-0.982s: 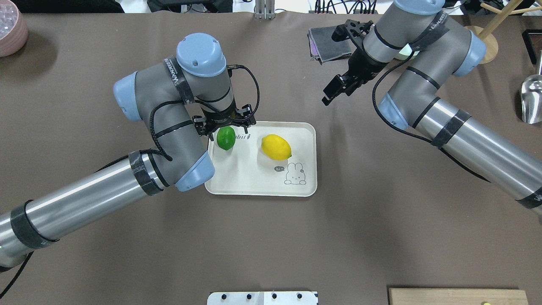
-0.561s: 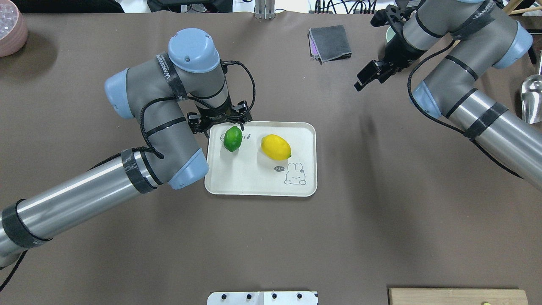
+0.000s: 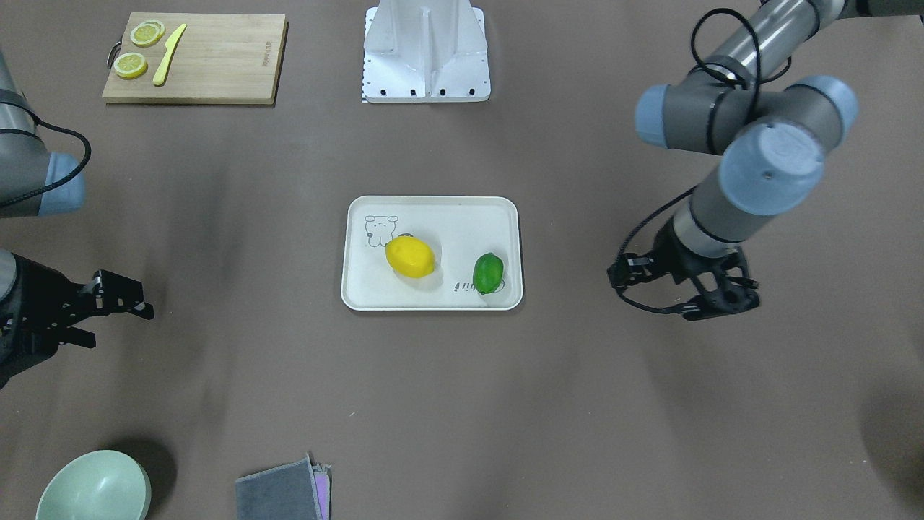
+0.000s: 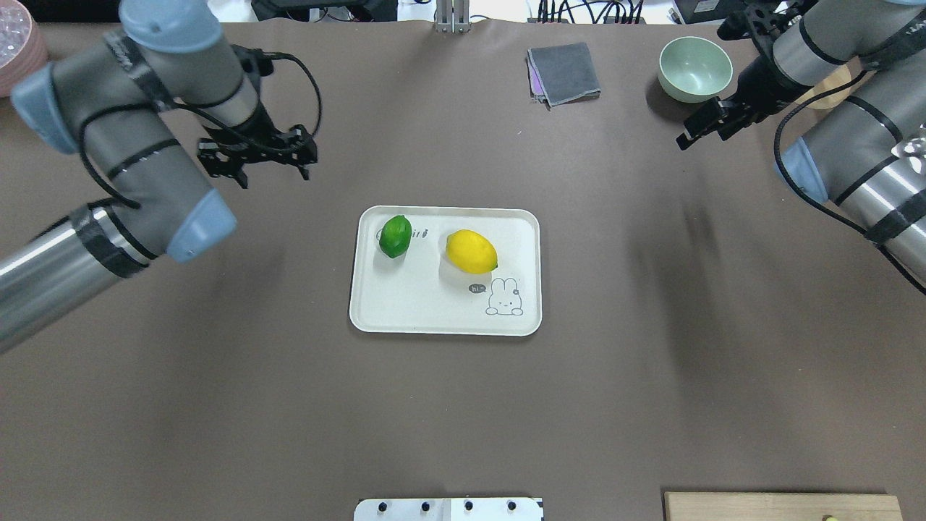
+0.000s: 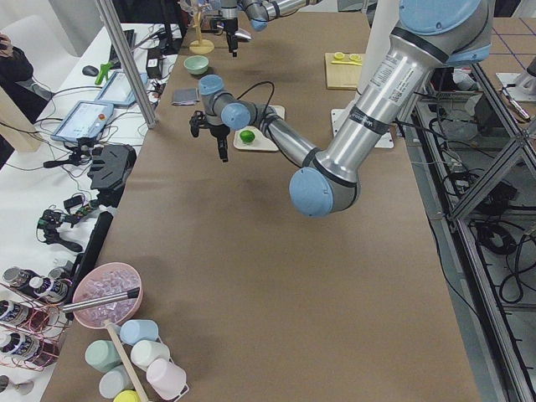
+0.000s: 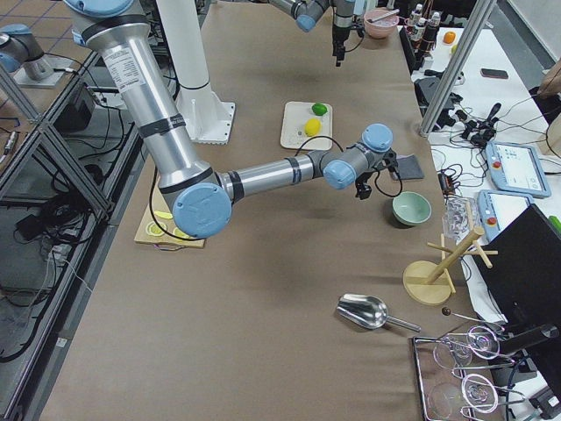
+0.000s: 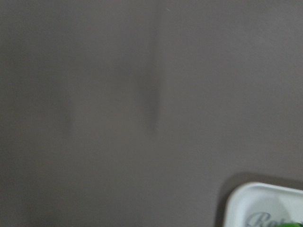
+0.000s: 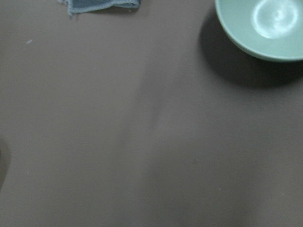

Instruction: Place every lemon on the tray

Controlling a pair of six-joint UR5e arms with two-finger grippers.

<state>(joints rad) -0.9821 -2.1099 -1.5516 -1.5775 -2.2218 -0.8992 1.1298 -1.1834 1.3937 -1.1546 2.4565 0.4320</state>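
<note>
The cream tray (image 4: 419,304) lies mid-table and also shows in the front view (image 3: 433,217). The green lemon (image 4: 396,236) and the yellow lemon (image 4: 471,251) both rest on it, apart from each other; the front view shows the green one (image 3: 488,273) and the yellow one (image 3: 410,257). My left gripper (image 4: 273,174) is open and empty, above bare table to the far left of the tray. My right gripper (image 4: 694,137) is open and empty, far right, near the bowl. The left wrist view shows only the tray's corner (image 7: 265,203).
A pale green bowl (image 4: 696,69) and a folded grey cloth (image 4: 564,72) sit at the far edge. A cutting board (image 3: 195,58) holds lemon slices and a yellow knife. A metal scoop (image 4: 908,166) and a pink bowl (image 4: 18,51) lie at the table's ends.
My left gripper let go of the green lemon on the tray and pulled back up and to the left. My right arm swung away to the right, uncovering the green bowl.
</note>
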